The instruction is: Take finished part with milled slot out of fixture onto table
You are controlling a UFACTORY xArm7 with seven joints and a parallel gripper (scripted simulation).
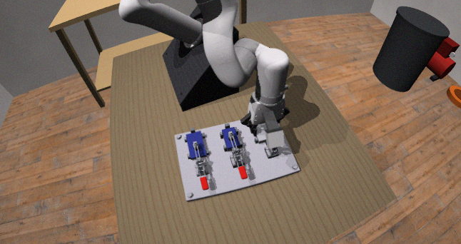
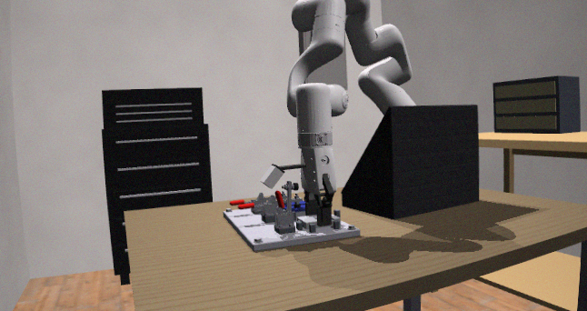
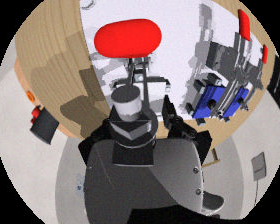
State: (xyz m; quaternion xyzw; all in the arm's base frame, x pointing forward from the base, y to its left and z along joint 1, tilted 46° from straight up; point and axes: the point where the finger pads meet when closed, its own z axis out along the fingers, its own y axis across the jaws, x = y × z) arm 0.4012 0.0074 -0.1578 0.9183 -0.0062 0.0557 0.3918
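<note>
The grey fixture plate (image 1: 221, 185) (image 2: 254, 229) lies on the wooden table (image 1: 150, 102). Two blue blanks (image 1: 191, 138) (image 1: 228, 132) (image 3: 207, 104) sit in the left and middle nests. Their clamp arms are down on them and the red handles (image 1: 204, 183) (image 1: 242, 173) lie flat. My gripper (image 1: 258, 132) (image 2: 320, 211) (image 3: 142, 102) points straight down into the right nest and is shut on the grey finished part (image 2: 308, 219), which my fingers mostly hide. That nest's clamp is open, with its red handle (image 3: 127, 36) (image 2: 279, 199) raised.
The black wedge-shaped robot base (image 1: 193, 73) (image 2: 432, 162) stands just behind the plate. A black bin (image 1: 410, 48) stands off the table to the right. A black drawer cabinet (image 2: 154, 162) and a side table (image 1: 82, 13) stand beyond the table.
</note>
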